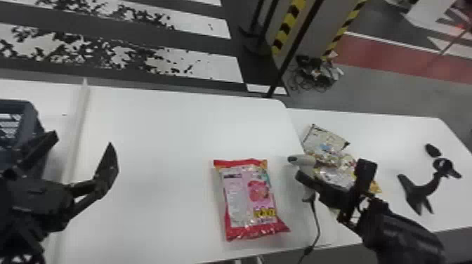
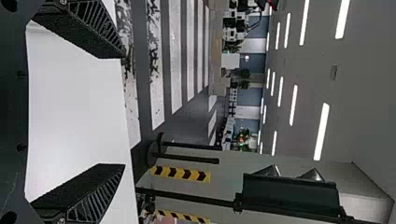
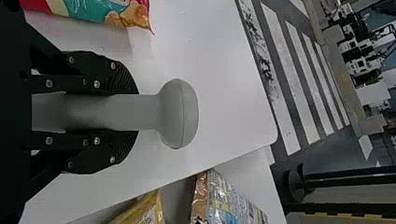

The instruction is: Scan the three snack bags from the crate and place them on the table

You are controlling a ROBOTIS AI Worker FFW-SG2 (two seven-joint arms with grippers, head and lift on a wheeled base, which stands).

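My right claw (image 1: 305,178) is gripping the scanner (image 1: 304,160), partly hiding its handle; my left claw (image 1: 83,143) is gaping. The red snack bag (image 1: 247,198) is lying on the table (image 1: 158,158), lengthwise near to far.

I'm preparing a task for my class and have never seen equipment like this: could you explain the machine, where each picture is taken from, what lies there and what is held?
This is a robot with two black arms, each ending in a gripper. One picture looks forward and down from its head; the other two come from its wrists and are turned on their side. On the white table lies a red and pink snack bag. More snack bags lie on a second white table to the robot's right. A dark crate shows at the robot's far left. The right gripper holds a grey handheld scanner. The left gripper is open and empty.
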